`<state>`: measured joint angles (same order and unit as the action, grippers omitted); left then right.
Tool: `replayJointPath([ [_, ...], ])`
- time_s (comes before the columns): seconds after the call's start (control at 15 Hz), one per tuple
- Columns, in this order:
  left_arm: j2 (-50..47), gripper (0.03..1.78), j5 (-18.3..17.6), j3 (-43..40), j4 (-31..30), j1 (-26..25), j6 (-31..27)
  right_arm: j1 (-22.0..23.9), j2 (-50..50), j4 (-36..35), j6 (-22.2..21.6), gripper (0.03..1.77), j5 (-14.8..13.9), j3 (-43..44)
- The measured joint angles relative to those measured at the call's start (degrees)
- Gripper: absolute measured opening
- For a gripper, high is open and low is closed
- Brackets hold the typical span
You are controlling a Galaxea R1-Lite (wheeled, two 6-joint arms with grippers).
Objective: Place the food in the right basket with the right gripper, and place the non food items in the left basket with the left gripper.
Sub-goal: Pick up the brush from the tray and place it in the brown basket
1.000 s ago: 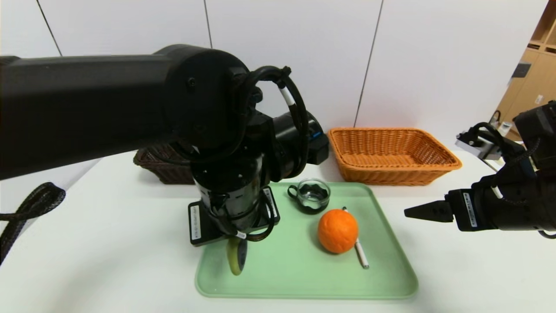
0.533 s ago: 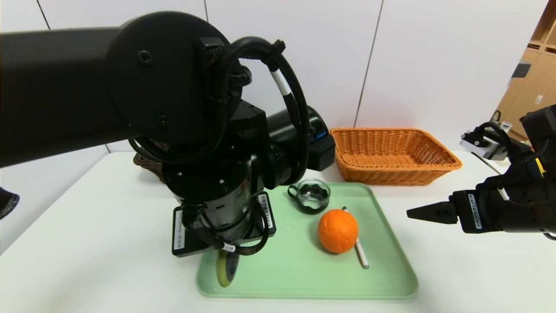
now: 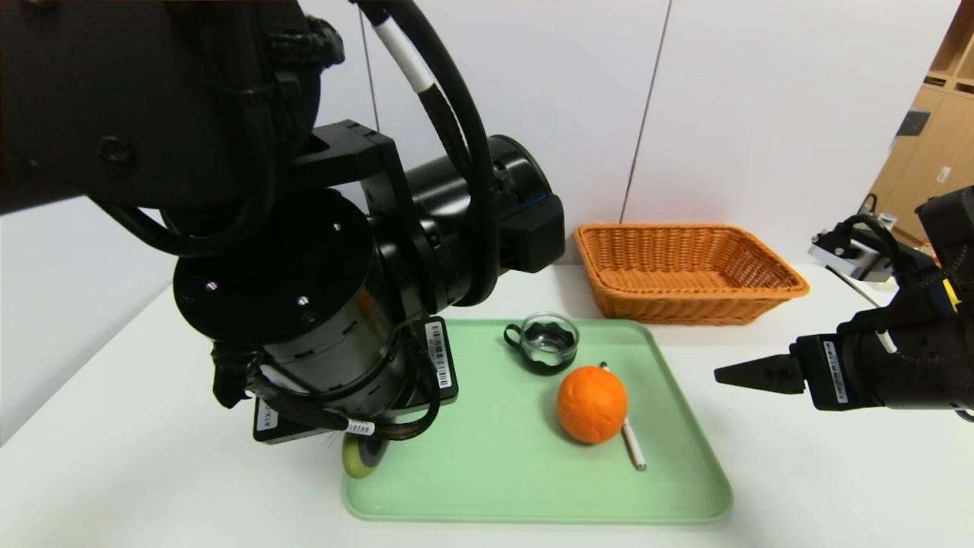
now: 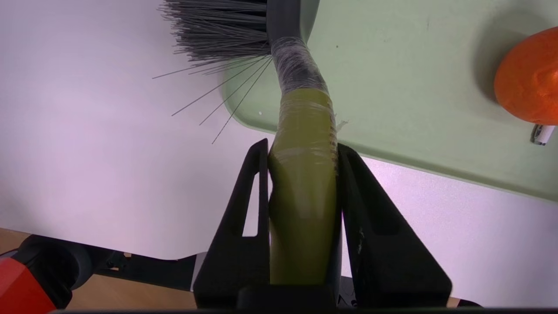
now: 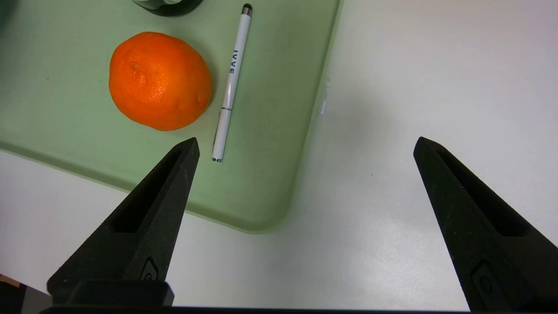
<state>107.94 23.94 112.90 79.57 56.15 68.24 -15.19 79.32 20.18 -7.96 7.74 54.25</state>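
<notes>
From where I stood, the sorting had barely begun. The left claw (image 4: 301, 152) was clamped tight on the green handle of the brush (image 4: 301, 131), its two fingers pressed against either side, and it held the brush in the air over the near left corner of the green tray (image 3: 533, 479), bristles hanging out over the white desk (image 3: 152, 457). I judged that this was the first item on its way out. The dark brown basket was hidden behind the bulky left arm, so I could not tell whether anything lay in it.

The orange (image 3: 592, 403) sat on the tray, right of its middle. The white pen (image 5: 231, 83) lay just beside it on the side nearer the right arm, close enough that I could not say whether they touched. The little glass cup (image 3: 543, 344) stood behind them, near the tray's far edge. The orange-tan basket (image 3: 685, 266) beyond the tray showed nothing inside it.

The right claw (image 5: 305, 148) hung spread wide and held nothing, off the tray's right edge above the desk, pointing toward the orange.

So, by my reckoning, nothing was yet delivered: brush in hand, cup and pen left for the left side, the orange for the right.
</notes>
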Motion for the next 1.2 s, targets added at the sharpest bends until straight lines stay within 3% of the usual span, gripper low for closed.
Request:
replayJointPath([
  [1.2,-10.6,0.50,8.2,0.0,3.4,0.2,-2.0,0.0,-0.1,-0.1,0.1,1.70,0.0,0.6],
])
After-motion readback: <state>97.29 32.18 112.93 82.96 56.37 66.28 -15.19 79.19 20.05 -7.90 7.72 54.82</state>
